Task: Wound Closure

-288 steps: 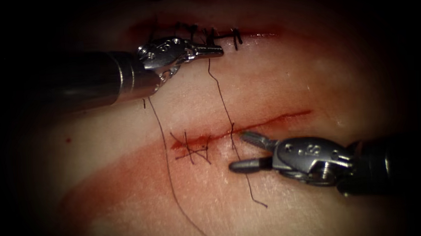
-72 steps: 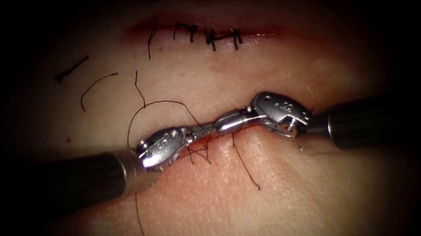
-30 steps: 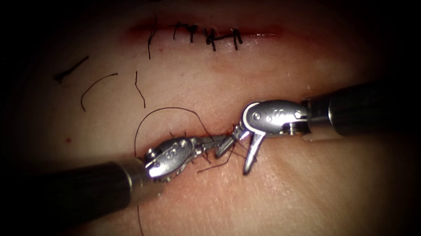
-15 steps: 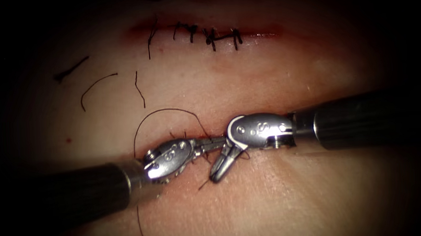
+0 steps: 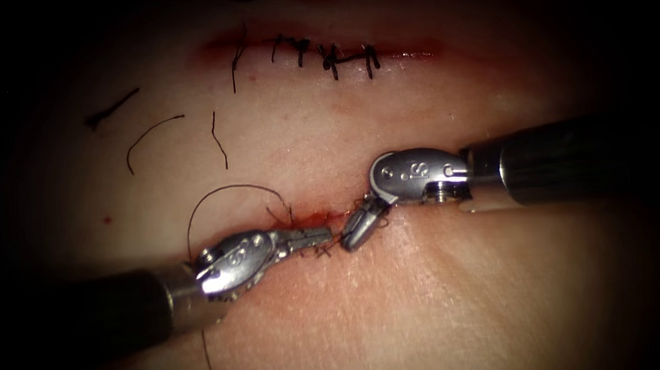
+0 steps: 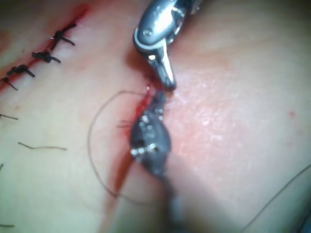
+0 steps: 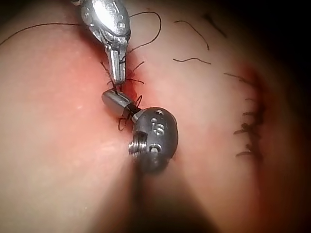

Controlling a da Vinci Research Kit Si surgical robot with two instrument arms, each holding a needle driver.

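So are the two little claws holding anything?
Both look shut on thread at the cut: left tool and right tool. Which part of the thread cannot be told.

A stamped "S" is legible on the metal wrist housing of the right tool (image 5: 418, 174) in the endoscope view. The same housing (image 7: 156, 132) shows stamped marks that read roughly as "IS" in the right wrist view, though the first character is uncertain. The wrist housing of the left tool (image 5: 236, 258) bears a stamped "S" that can be read in the endoscope view. No other text, label, brand or number is legible on the tissue (image 5: 441, 292).
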